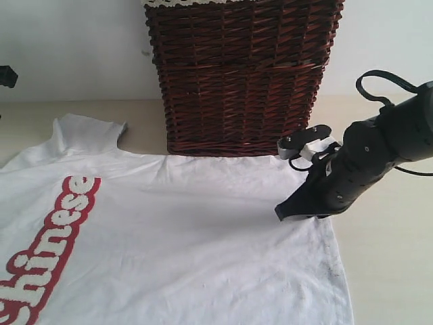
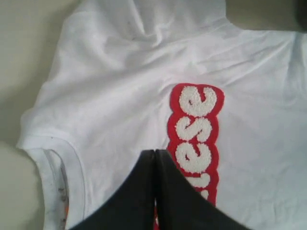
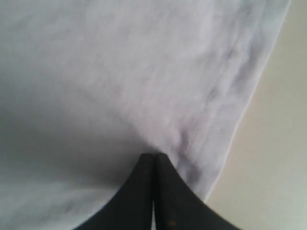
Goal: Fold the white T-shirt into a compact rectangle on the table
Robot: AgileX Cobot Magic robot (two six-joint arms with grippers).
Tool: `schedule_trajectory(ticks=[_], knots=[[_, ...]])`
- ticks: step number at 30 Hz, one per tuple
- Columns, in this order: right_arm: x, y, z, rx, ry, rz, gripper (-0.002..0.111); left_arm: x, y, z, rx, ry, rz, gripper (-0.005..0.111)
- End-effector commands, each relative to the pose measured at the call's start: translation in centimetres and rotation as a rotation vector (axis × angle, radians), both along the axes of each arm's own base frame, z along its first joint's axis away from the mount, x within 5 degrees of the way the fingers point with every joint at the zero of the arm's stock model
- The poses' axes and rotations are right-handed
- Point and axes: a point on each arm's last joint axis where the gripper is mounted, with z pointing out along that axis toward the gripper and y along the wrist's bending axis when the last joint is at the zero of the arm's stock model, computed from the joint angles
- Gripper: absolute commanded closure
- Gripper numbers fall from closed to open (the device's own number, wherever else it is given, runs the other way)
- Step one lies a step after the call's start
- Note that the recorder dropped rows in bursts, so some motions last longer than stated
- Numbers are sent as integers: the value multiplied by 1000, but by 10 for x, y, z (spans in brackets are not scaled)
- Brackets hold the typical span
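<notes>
The white T-shirt [image 1: 176,223] lies spread flat on the table [image 1: 392,271], its red-outlined lettering [image 1: 57,230] at the left and one sleeve [image 1: 84,132] towards the back. My right gripper [image 1: 281,211] is shut, its tip low over the shirt's right part near the hem. In the right wrist view the right gripper [image 3: 153,155] is closed with nothing between its fingers, and the shirt [image 3: 120,72] puckers slightly at the tip. My left gripper [image 2: 154,152] is shut and empty above the shirt [image 2: 120,86], between the collar [image 2: 53,182] and the lettering [image 2: 196,129].
A dark wicker basket [image 1: 240,81] stands at the back centre, right against the shirt's far edge. Bare table [image 1: 385,169] shows to the right of the hem. A small dark part of my left arm shows at the left edge of the exterior view.
</notes>
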Motion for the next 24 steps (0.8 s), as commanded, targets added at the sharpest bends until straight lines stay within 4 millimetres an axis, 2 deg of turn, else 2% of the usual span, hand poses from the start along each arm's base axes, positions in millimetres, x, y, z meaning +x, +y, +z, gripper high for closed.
schedule_trajectory(ticks=[1, 3, 5, 8, 12, 15, 17, 21, 24], knots=[[-4, -6, 27, 3, -32, -20, 108, -7, -1, 6, -11, 20, -13, 107], [-7, -6, 46, 29, -74, -32, 108, -14, -1, 11, 0, 46, -58, 107], [-10, -5, 67, 79, -117, -57, 108, -22, -8, 9, 9, 104, -181, 107], [-21, -4, 96, 119, -167, -56, 108, -41, -31, -14, 81, 169, -442, 107], [-38, 4, 107, 115, -120, 0, 108, -53, -51, -30, 131, 226, -578, 107], [-56, 20, 93, 135, -60, 83, 108, -56, -61, -32, 138, 233, -610, 107], [-71, 28, 74, 124, 0, 150, 108, -56, -63, -31, 137, 227, -600, 107], [-98, 27, 39, 72, 102, 187, 108, -49, -63, -28, 146, 143, -550, 107], [-105, 21, 19, 55, 119, 160, 108, -46, -63, -28, 147, 111, -542, 107]])
